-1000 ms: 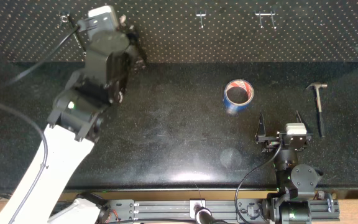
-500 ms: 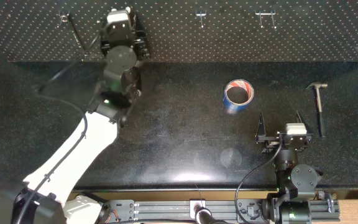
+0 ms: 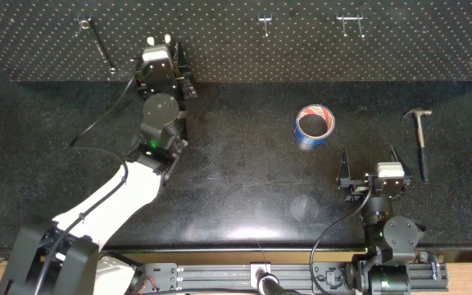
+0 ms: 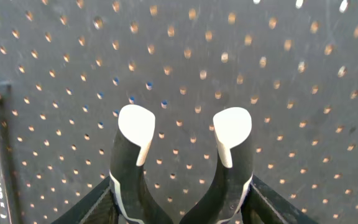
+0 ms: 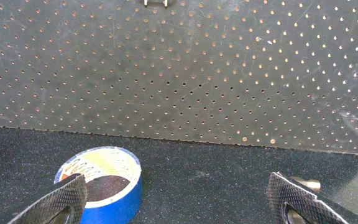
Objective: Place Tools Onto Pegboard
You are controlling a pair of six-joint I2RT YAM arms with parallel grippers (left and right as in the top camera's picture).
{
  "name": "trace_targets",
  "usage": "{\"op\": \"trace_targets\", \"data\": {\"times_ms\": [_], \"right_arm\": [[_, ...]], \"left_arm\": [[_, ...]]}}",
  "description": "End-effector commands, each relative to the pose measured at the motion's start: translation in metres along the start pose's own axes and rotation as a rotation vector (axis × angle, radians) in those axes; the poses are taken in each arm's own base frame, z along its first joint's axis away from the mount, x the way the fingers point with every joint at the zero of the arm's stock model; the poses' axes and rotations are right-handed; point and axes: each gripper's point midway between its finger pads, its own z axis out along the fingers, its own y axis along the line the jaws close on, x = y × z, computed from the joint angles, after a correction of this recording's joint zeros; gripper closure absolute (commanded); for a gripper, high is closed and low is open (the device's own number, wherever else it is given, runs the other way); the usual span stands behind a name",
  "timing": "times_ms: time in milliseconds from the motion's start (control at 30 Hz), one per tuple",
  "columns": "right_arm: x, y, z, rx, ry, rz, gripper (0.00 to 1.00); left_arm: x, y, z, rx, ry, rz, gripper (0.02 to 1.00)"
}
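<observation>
We see the left gripper (image 4: 185, 127) in the upper left of the top view, facing the pegboard (image 3: 220, 41). Its two fingers are spread apart with nothing between them; only the board's holes show behind them. The wrench (image 3: 97, 43) hangs on the pegboard at the far upper left of the top view. It is near the gripper, on its left, and apart from it. In the left wrist view its shaft runs along the frame's edge, clear of both fingers. The tape (image 3: 314, 124) lies on the black table (image 3: 220, 164) right of centre in the top view, near the foot of the pegboard. It sits up and to the left of the right gripper (image 3: 369, 164). That gripper sits in the lower right of the top view, pointed at the pegboard, its fingers wide apart and empty. The hammer (image 3: 421, 143) lies on the table near the right edge of the top view, just to the right of the right gripper, its head toward the pegboard. A single hook and a pair of hooks (image 3: 265, 24) stand out along the top of the pegboard, above the tape and the hammer, with nothing hung on them.
</observation>
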Motion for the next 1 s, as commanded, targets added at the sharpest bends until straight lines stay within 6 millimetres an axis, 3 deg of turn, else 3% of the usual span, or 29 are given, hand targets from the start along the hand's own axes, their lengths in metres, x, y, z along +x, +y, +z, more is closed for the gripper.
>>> {"op": "trace_targets", "data": {"times_ms": [33,200,267,367,533,833,1000], "right_arm": [[0.001,-0.002,0.000,0.008,0.001,-0.006,0.053],[0.001,-0.002,0.000,0.008,0.001,-0.006,0.053],[0.001,-0.002,0.000,0.008,0.001,-0.006,0.053],[0.001,-0.002,0.000,0.008,0.001,-0.006,0.053],[0.001,-0.002,0.000,0.008,0.001,-0.006,0.053],[0.001,-0.002,0.000,0.008,0.001,-0.006,0.053],[0.001,-0.002,0.000,0.008,0.001,-0.006,0.053]], "left_arm": [[0.020,0.004,0.007,-0.027,0.033,0.038,0.989],[0.022,0.004,0.007,-0.027,0.038,0.037,0.989],[0.006,0.001,0.007,-0.017,-0.021,0.002,0.989],[0.000,-0.002,0.007,-0.006,-0.044,-0.013,0.989],[-0.026,-0.015,-0.007,0.040,-0.096,-0.048,0.989],[-0.043,-0.012,-0.012,0.010,-0.149,0.030,0.989],[-0.035,-0.005,-0.005,-0.015,-0.143,0.047,0.989]]}}
